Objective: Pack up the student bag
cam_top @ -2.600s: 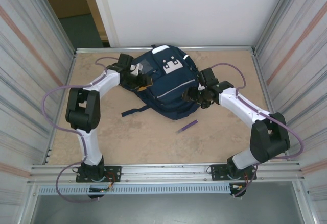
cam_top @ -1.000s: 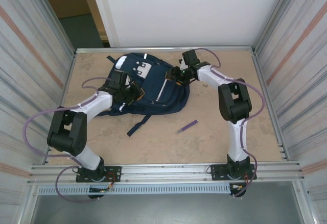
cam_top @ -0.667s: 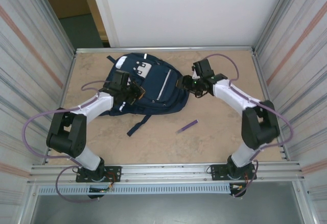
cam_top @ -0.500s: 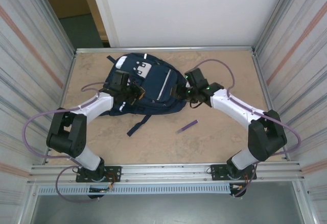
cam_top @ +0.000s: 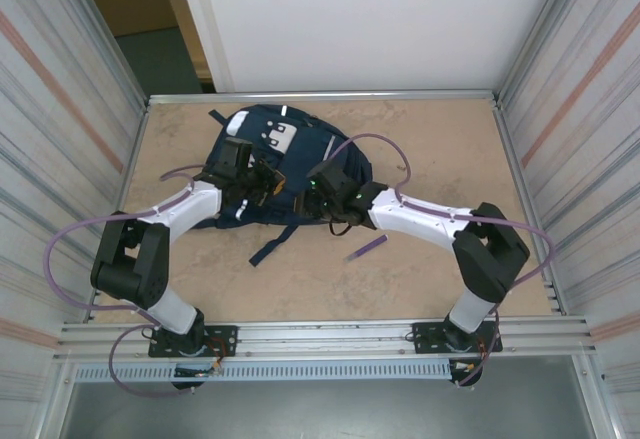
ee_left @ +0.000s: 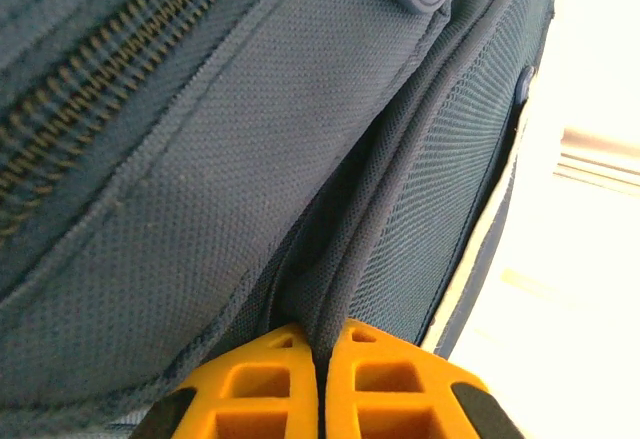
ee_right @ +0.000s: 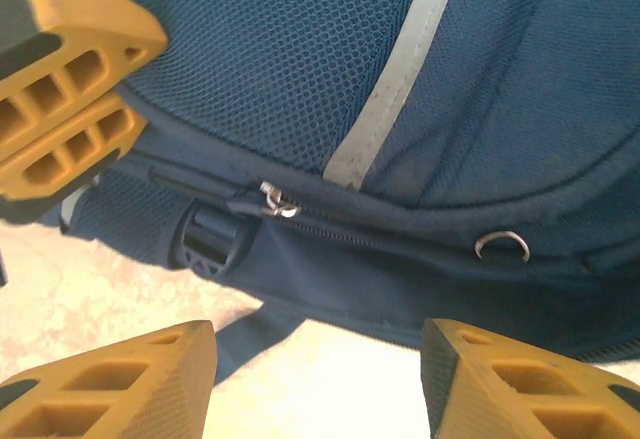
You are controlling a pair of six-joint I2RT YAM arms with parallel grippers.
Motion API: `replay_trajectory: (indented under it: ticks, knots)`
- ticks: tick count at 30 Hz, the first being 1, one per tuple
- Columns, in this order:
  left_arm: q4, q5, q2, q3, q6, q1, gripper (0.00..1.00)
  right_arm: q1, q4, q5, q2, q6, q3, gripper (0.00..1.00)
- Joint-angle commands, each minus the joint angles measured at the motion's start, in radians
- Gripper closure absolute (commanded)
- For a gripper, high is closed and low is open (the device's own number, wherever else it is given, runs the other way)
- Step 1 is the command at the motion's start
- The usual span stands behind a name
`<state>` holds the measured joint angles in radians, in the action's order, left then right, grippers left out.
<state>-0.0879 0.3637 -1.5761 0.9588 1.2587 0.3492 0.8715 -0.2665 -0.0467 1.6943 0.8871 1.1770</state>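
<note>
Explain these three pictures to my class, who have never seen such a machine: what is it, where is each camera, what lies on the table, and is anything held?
These are two robot arms bolted at the near edge of a table, each ending in an orange two-finger gripper. The wide picture comes from a fixed camera above and behind them; the two close-ups come from cameras on the wrists. On the table lie a navy student bag and, apart from it, a small purple stick, perhaps a pen. The left gripper is shut, pinching a fold of the bag's fabric. The right gripper is open and holds nothing; it faces the bag's edge, near a zip pull.
</note>
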Motion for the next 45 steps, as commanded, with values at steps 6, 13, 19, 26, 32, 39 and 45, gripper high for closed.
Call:
replay_trajectory:
  ticks: [6,13,19,26,32,39,45]
  knots:
    - [0.059,0.083,0.043,-0.005,0.056,0.008,1.00,0.019,0.005,-0.136,0.125,0.060,0.136,0.49]
    - [0.057,0.095,0.048,-0.012,0.060,0.008,1.00,0.052,-0.137,-0.373,0.226,0.293,0.217,0.59]
    - [0.065,0.104,0.047,-0.015,0.060,0.010,1.00,0.063,-0.273,-0.488,0.293,0.388,0.301,0.70]
    - [0.060,0.102,0.039,-0.020,0.051,0.010,1.00,0.063,-0.256,-0.504,0.242,0.335,0.260,0.89]
    - [0.060,0.088,0.027,-0.015,0.030,-0.003,1.00,0.040,-0.173,-0.427,0.151,0.187,0.160,1.00]
    - [0.024,0.050,0.017,-0.009,-0.031,-0.033,1.00,-0.009,-0.115,-0.272,-0.002,-0.051,0.010,1.00]
    - [0.033,0.057,0.002,-0.007,-0.108,-0.056,1.00,-0.107,-0.091,-0.135,-0.147,-0.265,-0.127,1.00]
